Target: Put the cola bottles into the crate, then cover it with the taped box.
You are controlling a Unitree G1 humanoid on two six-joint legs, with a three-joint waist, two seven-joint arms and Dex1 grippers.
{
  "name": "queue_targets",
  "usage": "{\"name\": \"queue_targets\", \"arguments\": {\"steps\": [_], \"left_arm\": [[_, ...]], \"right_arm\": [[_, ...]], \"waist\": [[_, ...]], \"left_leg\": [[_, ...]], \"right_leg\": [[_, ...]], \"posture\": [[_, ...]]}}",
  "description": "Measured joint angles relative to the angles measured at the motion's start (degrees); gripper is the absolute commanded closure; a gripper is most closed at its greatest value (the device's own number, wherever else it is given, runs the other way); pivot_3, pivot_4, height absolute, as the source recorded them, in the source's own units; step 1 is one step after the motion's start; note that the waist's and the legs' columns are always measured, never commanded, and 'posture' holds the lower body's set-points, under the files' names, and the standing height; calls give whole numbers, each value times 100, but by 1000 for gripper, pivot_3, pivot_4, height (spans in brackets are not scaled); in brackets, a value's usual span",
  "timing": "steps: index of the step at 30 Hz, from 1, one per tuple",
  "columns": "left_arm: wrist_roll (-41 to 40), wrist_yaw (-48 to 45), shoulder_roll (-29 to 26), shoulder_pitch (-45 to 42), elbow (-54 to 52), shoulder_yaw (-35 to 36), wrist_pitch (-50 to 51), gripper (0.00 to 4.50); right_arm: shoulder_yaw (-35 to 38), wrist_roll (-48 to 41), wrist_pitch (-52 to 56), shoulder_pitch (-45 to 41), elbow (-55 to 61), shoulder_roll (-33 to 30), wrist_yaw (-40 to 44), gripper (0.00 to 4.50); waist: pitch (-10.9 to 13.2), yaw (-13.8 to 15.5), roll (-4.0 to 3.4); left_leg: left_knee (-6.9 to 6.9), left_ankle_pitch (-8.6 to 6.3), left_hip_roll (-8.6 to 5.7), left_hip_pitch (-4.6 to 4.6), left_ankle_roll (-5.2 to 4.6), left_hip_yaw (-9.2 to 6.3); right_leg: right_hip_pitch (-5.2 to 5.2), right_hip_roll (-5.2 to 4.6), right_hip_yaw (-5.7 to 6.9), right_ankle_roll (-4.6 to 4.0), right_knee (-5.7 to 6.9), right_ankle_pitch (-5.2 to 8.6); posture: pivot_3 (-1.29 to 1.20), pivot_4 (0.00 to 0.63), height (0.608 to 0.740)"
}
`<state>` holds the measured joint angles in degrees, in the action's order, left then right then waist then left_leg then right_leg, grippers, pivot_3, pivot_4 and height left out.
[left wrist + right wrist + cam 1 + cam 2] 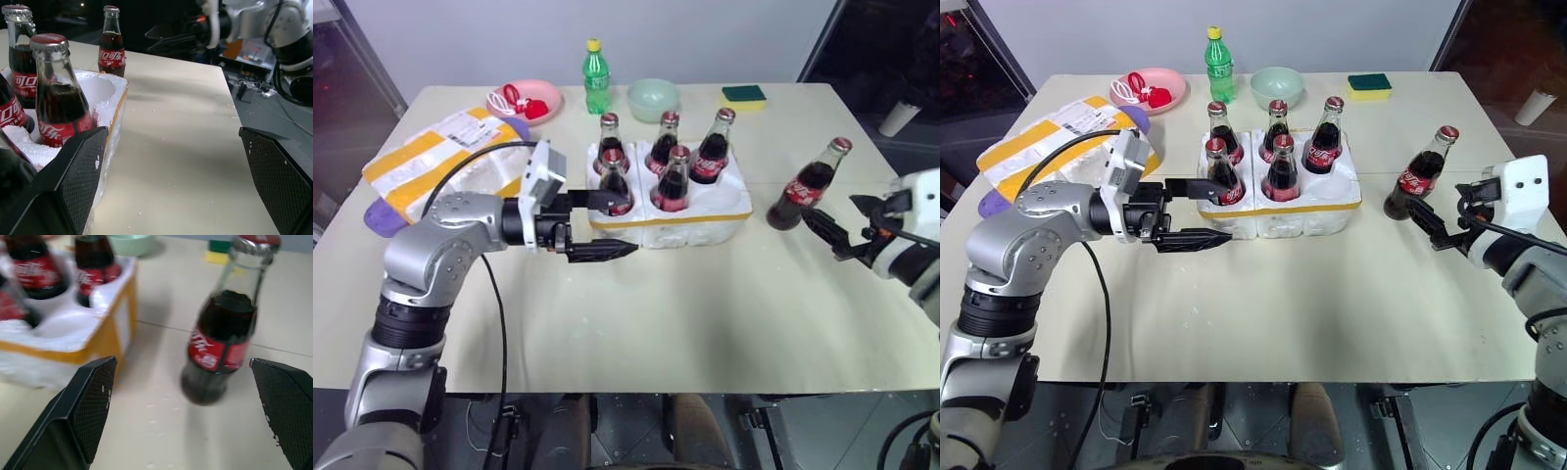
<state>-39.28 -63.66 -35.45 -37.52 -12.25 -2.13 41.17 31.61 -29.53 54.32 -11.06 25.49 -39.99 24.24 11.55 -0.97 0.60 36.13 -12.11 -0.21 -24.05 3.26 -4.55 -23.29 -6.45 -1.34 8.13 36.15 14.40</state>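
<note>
Several cola bottles (672,181) stand in the wells of the crate (705,227), a low white foam tray with a yellow band; its front right well (722,208) is empty. One more cola bottle (808,186) stands on the table to the crate's right. My right gripper (828,208) is open just in front of that bottle, apart from it; the right wrist view has the bottle (220,333) ahead between the fingers (93,401). My left gripper (617,226) is open at the crate's front left corner, level and pointing right. The taped box (435,157) lies at the back left.
Along the table's far edge stand a pink plate (544,94) with red items, a green plastic bottle (596,76), a pale green bowl (653,98) and a sponge (744,94). A purple object (382,217) pokes out under the taped box.
</note>
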Motion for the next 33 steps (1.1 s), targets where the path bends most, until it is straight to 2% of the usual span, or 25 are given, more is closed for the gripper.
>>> {"name": "queue_targets", "arguments": {"steps": [6, 17, 23, 27, 30, 31, 32, 33], "left_arm": [[2, 15, -1, -13, -1, -5, 0, 0], [-12, 243, -74, 135, -173, 88, 6, 0], [-12, 294, -87, 145, -192, 103, 4, 0], [-10, 297, -95, 144, -190, 106, 0, 0], [-10, 299, -95, 144, -189, 107, 0, 0], [-9, 300, -98, 144, -188, 107, 0, 0], [-10, 302, -98, 142, -188, 108, -2, 0], [-9, 305, -100, 143, -188, 108, -2, 0]], "right_arm": [[-594, 478, -935, -377, -1257, 257, -147, 58], [-662, 625, -1807, -1344, -3010, 401, -105, 58], [-999, 775, -2355, -2142, -4254, 516, 3, 58], [-1140, 870, -2544, -2387, -4860, 529, 60, 58], [-1235, 928, -2723, -2407, -5064, 542, 95, 900], [-1268, 942, -2787, -2407, -5074, 549, 111, 1417], [-1304, 969, -2843, -2403, -5075, 551, 123, 1720], [-1307, 970, -2866, -2388, -5065, 550, 144, 1720]], "waist": [[0, 4, 0], [1, -21, -1], [1, -19, -1], [1, -1, -1], [1, -9, -1], [1, -13, -2], [1, -16, -2], [2, -17, -3]], "left_leg": [[-2, 0, 0, -1, 0, 0], [-4, 0, 0, 1, 0, 0], [-5, 0, 0, 1, 0, 0], [-9, 0, 0, 0, 0, 0], [-12, 0, -1, 0, 0, 0], [-12, 0, 0, 0, 0, 0], [-12, 0, 0, 0, 0, 0], [-13, 0, 0, 0, 0, 0]], "right_leg": [[0, 0, 0, 3, -1, -2], [0, 0, 1, 5, -1, -2], [1, 0, 1, 5, -1, -3], [0, 0, 2, 6, -2, -3], [-1, 0, 2, 6, -2, -3], [-2, 0, 2, 6, -1, -3], [-2, 0, 2, 6, -1, -3], [-2, 0, 1, 6, -1, -3]], "posture": [[0, 150, 739], [0, 150, 739], [0, 150, 739], [0, 150, 739], [0, 150, 739], [0, 150, 739], [0, 150, 739], [0, 150, 739]]}}
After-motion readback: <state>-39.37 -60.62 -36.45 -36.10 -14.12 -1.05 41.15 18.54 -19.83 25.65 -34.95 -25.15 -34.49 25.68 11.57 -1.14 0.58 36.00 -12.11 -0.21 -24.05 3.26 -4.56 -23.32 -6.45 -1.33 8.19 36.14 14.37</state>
